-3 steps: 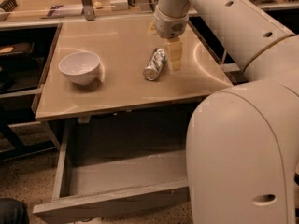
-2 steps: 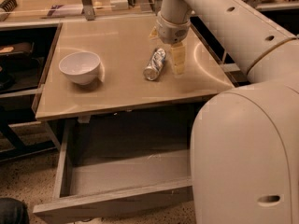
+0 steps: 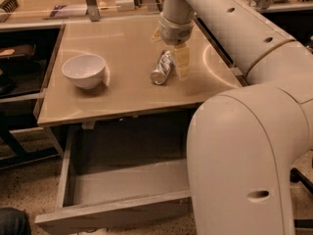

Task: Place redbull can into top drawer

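Observation:
The redbull can lies on its side on the beige tabletop, right of the middle. My gripper hangs just over the can's far end. It is open, with one pale fingertip down at the can's right side and the other up at the far left. It holds nothing. The top drawer is pulled out below the tabletop's front edge. Its grey bottom is bare and its front panel is nearest me.
A white bowl stands on the left part of the tabletop. My large white arm and body fill the right side and hide the drawer's right end. Shelving and table legs stand on the left, and a counter with clutter runs along the back.
The gripper has shifted only slightly above the can. The can, the bowl and the drawer have not moved.

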`<state>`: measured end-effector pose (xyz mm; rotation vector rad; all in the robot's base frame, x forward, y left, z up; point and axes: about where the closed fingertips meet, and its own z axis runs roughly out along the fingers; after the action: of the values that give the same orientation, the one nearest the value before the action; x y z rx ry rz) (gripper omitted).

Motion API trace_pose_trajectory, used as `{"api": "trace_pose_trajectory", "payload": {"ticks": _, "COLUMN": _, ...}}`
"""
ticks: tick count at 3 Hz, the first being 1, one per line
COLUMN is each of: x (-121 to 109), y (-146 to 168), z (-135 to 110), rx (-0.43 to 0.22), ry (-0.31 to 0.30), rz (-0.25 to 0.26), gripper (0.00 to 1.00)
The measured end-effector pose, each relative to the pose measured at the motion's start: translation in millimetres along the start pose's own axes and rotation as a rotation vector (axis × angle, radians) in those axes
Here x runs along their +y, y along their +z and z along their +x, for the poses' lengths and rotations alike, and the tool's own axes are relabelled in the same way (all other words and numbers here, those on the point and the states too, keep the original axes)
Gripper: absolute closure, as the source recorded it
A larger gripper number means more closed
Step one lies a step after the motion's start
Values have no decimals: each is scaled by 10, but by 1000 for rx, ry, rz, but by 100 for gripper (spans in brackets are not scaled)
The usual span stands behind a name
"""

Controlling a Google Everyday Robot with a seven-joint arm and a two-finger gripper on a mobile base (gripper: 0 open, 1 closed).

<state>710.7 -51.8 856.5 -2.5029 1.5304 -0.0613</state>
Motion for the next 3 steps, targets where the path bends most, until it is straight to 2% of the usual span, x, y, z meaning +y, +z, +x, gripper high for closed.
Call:
{"api": "trace_pose_trajectory", "payload": {"ticks": 1, "x": -174, "y": 102, "z": -51, "rx": -9, "ry": -15, "rz": 16, "gripper": 0}}
{"api": "trace_pose_trajectory", "payload": {"ticks": 2, "x": -247, "y": 231, "z": -105, "rx": -28, "ry": -27, "rz": 22, "gripper": 0}}
{"api": "trace_pose_trajectory", "payload": {"ticks": 3, "x": -204, "y": 400, "z": -163, "rx": -63, "ry": -18, "rz": 17, "gripper": 0}}
